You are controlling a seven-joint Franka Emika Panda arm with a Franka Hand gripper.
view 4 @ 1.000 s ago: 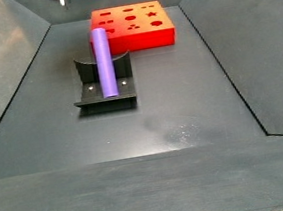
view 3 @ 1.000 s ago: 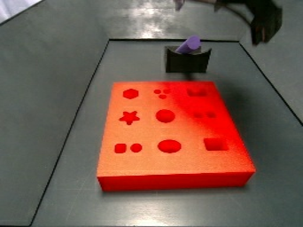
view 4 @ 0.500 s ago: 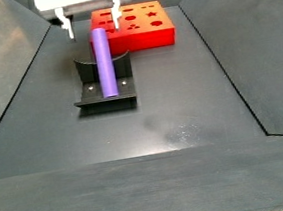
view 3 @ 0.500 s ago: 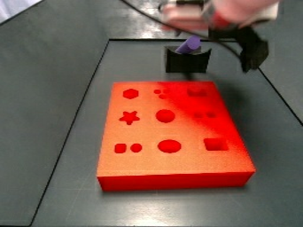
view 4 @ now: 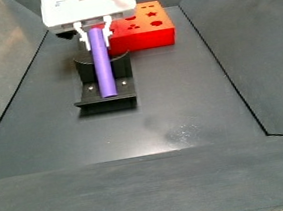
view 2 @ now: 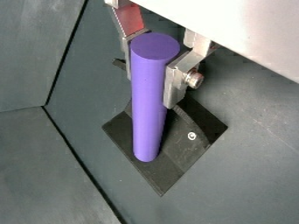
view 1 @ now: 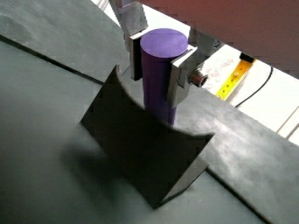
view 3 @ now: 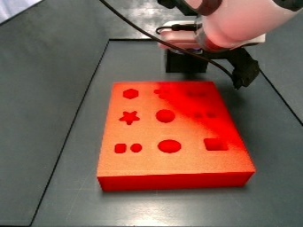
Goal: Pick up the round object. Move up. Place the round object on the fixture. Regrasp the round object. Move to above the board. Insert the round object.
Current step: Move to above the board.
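The round object, a purple peg [view 4: 100,68], leans in the notch of the dark fixture [view 4: 105,97] on the floor, its lower end on the base plate. My gripper [view 4: 94,34] has come down over the peg's upper end. In both wrist views the silver fingers [view 1: 183,74] [view 2: 176,80] press on either side of the peg [view 1: 158,83] [view 2: 147,105] just below its round top. The fixture's bracket [view 1: 140,157] and base plate [view 2: 176,156] lie below. The orange-red board [view 3: 148,160] lies in front of the fixture [view 3: 180,64]; in that side view the arm hides the peg.
The board [view 4: 161,34] sits just beyond the fixture in the dark tray, whose sloped walls [view 4: 20,86] rise on both sides. The arm's white body and cables [view 3: 236,22] hang over the fixture. A yellow label [view 1: 233,77] shows beyond the floor's edge.
The gripper has come down from above the fixture onto the peg's upper end, and its fingers have closed in from a wide gap to the peg's sides. The peg has not moved.
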